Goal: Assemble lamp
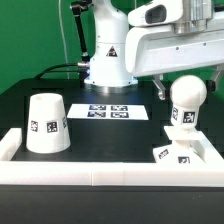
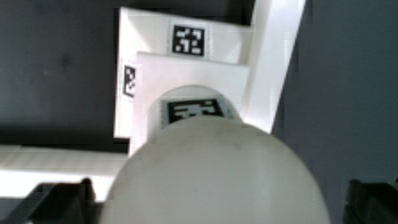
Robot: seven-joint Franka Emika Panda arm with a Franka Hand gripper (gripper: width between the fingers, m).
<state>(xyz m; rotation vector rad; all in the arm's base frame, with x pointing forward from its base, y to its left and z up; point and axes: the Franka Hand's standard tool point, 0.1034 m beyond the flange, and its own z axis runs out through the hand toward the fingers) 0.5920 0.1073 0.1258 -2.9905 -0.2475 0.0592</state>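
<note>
1. Bulb [image 1: 186, 102] stands upright on base [image 1: 170, 153], at the exterior view's right. Whether it is fully seated, cannot tell.
2. Gripper [image 1: 187, 86] straddles the bulb's head, fingers [image 2: 61, 200] spread with a gap each side. It grips nothing.
3. Shade [image 1: 45, 125] sits mouth-down at the exterior view's left, well apart, not yet fitted.
4. Judgement: about midway; shade left to do.

1. Green backdrop [image 1: 30, 35] fills the rear, plain and flat;
2. Black matte counter [image 1: 20, 100] in front of it;
3. White rail [image 1: 100, 172] frames the counter's near edge;
4. Marker board [image 1: 108, 111] flat on the counter, mid-rear;
5. Light bright, even.
</note>
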